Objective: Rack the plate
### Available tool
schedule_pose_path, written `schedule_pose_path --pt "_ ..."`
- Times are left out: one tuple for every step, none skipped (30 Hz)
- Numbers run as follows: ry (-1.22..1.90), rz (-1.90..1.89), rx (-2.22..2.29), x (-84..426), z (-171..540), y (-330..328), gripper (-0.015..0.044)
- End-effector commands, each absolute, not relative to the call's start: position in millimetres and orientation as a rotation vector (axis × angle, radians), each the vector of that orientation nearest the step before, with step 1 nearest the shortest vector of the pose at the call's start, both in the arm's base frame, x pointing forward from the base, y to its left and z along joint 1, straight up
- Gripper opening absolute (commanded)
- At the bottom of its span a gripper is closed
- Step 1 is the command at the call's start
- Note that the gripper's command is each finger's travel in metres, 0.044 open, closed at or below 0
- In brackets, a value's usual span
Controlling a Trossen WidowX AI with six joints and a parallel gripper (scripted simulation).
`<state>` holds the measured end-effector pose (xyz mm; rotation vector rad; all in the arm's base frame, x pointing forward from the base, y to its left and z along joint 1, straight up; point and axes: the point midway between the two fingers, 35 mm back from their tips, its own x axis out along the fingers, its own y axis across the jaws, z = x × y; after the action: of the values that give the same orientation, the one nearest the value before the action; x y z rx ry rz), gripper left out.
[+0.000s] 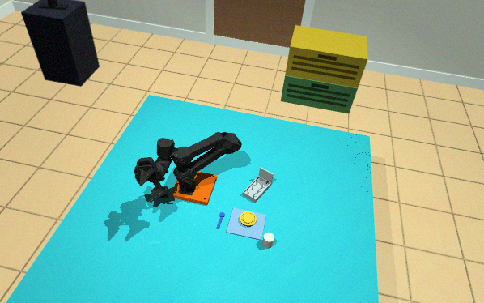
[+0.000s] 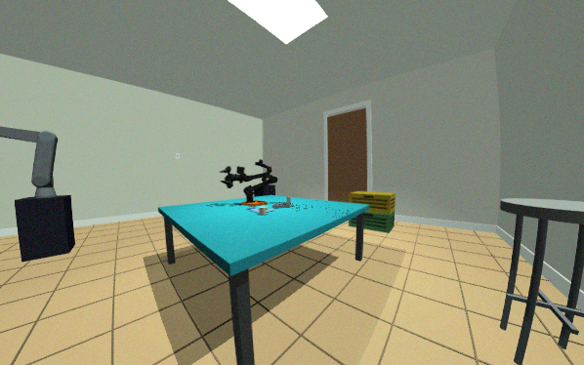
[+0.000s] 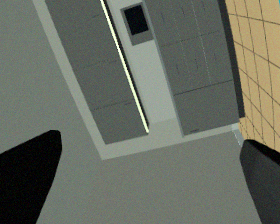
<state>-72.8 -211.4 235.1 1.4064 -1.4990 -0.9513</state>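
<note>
The yellow plate lies flat on a light blue mat in front of the dish rack. The small grey dish rack stands behind the mat, with a taller panel at its far end; its rails and slots are too small to tell apart. My gripper is open and empty, raised above the table to the left of the orange base, well away from the plate and rack. The wrist view shows a wall and floor between the wide-apart fingers, with no plate or rack.
A blue spoon lies left of the mat. A whitish cup stands at the mat's front right corner. My orange base is on the turquoise table, left of the rack.
</note>
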Motion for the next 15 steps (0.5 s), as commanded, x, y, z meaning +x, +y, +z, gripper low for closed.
schedule_pose_path --pt "-1.497 -0.952 1.407 -73 235 -212 0.04" --pt "-1.49 -0.955 1.41 -72 235 -213 0.04" --pt "-1.478 -0.959 1.415 -71 235 -214 0.04" --pt "-1.463 -0.965 1.421 -69 235 -216 0.04" --pt "-1.449 -0.97 1.426 -68 235 -218 0.04" --pt "-1.434 -0.976 1.432 -66 235 -220 0.04" --pt "-1.418 -0.981 1.437 -64 235 -222 0.04" --pt "-1.403 -0.987 1.443 -63 235 -224 0.04" --pt "-1.387 -0.992 1.448 -61 234 -226 0.04" --pt "-1.371 -0.998 1.453 -59 234 -228 0.04" --pt "-1.354 -1.003 1.458 -57 234 -230 0.04" --pt "-1.337 -1.009 1.463 -56 234 -232 0.04" --pt "-1.32 -1.014 1.468 -54 233 -234 0.04" --pt "-1.303 -1.02 1.473 -52 233 -235 0.04" --pt "-1.285 -1.025 1.478 -50 233 -237 0.04"
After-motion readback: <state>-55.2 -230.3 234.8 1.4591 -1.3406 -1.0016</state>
